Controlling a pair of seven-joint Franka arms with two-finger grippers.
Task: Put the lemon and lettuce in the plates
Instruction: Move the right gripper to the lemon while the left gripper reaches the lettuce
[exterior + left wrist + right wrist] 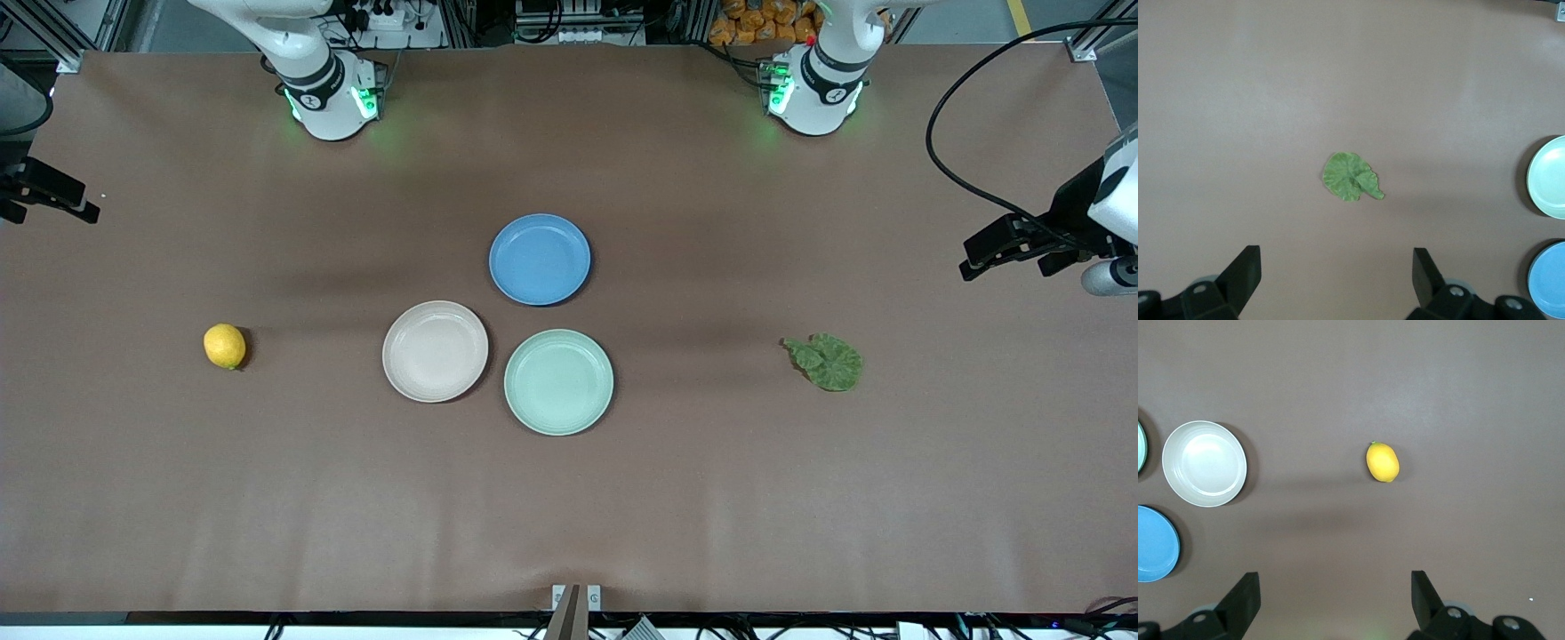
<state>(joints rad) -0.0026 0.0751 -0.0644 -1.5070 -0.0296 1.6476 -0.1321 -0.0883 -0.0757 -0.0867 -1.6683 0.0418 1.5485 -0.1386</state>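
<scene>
**A:** Where do the two pieces lie?

**B:** The lemon [225, 346] sits on the bare table [267, 498] toward my right arm's end, well apart from the beige plate [435, 351]. The lettuce [826, 361] lies flat toward my left arm's end, well apart from the green plate [558, 381]. Both plates are empty, and they sit mid-table, almost touching, with a blue plate [540, 259] close by that I leave alone.

**A:** And your grippers?

**B:** My right gripper [1331, 597] hangs high at its table edge, jaws spread wide and empty. My left gripper [1335, 277] does likewise at its edge.

**A:** How would you go about it?

**B:** I'd straddle the lemon across its narrow waist so it can't roll. The leaf looks thin, so I'd come straight down and pinch a raised crinkle, low to the table.
</scene>
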